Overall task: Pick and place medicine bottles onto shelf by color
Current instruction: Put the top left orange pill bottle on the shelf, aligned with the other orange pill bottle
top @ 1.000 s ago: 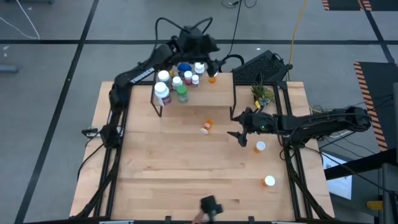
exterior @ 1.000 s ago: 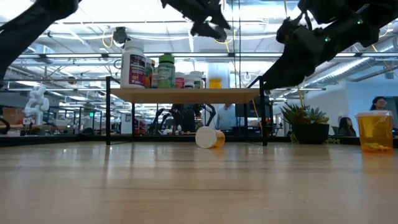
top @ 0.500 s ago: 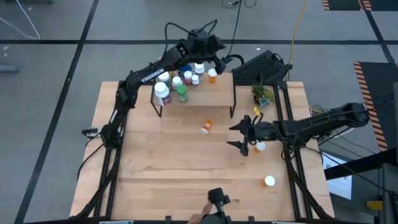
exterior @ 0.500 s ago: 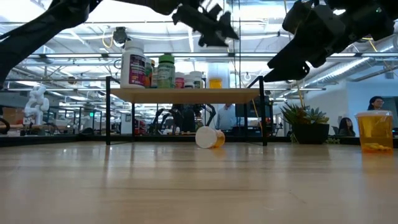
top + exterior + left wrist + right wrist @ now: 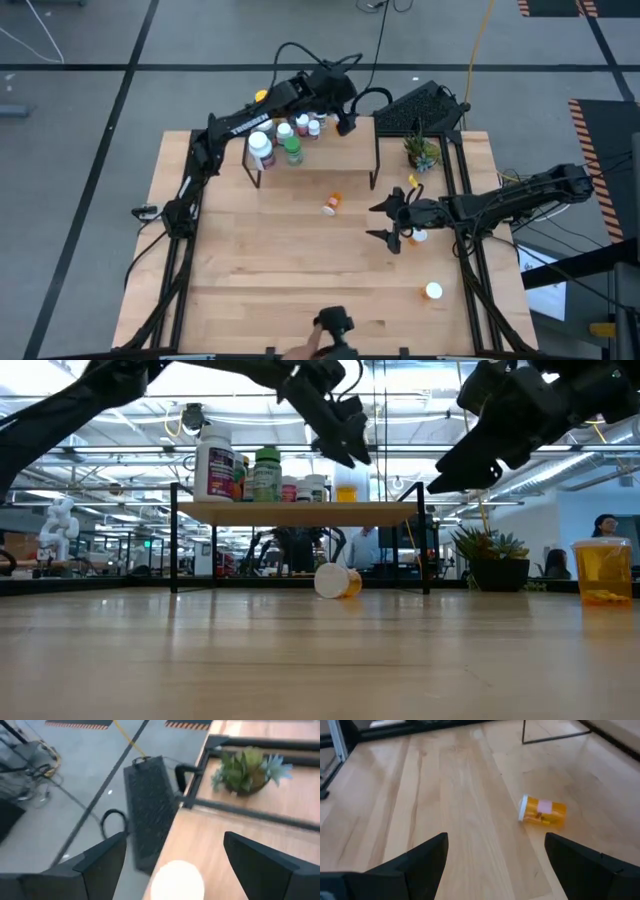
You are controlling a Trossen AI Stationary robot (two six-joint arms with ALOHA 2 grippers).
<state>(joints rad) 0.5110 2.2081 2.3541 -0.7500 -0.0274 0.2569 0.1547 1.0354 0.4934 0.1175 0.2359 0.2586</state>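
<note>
the left gripper [image 5: 345, 118] has been lowered toward the right end of the small light-wood shelf on thin dark legs [image 5: 360, 145] over the last second, and it is now seen with its fingers spread and nothing between them. a small orange pill bottle with a white cap [image 5: 346, 488] has been left standing on that end of the shelf, at about one o'clock from the table's middle; in the left wrist view its white cap [image 5: 177, 878] lies just below the parted fingers. the white, green and blue bottles [image 5: 275, 142] are grouped at the shelf's left end, so this placement is judged done and sorted by colour.

the right gripper [image 5: 388, 221] has been shifted slightly at about three o'clock, fingers wide apart and empty. an orange bottle lying on its side [image 5: 542, 811] is framed ahead of it on the large light-wood tabletop [image 5: 260, 270], under the shelf's front edge. another upright white-capped orange bottle [image 5: 433, 291] is left at five o'clock. the lying bottle is judged the next pick.
</note>
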